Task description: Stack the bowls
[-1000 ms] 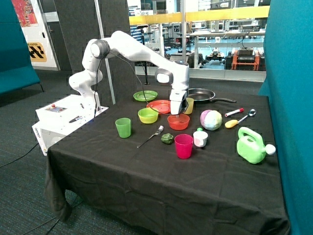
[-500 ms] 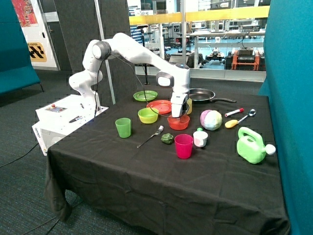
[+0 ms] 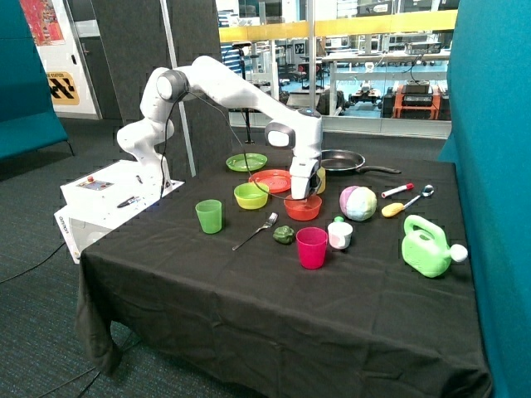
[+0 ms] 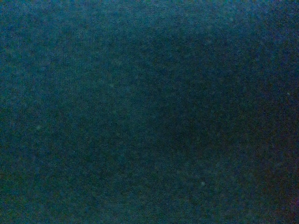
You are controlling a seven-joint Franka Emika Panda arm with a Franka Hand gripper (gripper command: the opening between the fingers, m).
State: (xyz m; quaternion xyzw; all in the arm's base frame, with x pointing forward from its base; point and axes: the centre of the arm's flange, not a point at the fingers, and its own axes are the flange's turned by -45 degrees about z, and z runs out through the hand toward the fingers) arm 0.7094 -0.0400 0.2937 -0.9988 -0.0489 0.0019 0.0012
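Orange bowl (image 3: 303,206): unstacked, beside yellow bowl (image 3: 250,196); green plate (image 3: 246,162) behind. Gripper (image 3: 304,196): lowered at orange bowl's rim; finger state cannot be told. Risk judged: bowl tipped or slipped if rim is pinched off-centre

Wrist camera records only darkness

A dim, blue-green field fills the whole wrist view, edge to edge; no object, gripper part or table surface can be made out in it.
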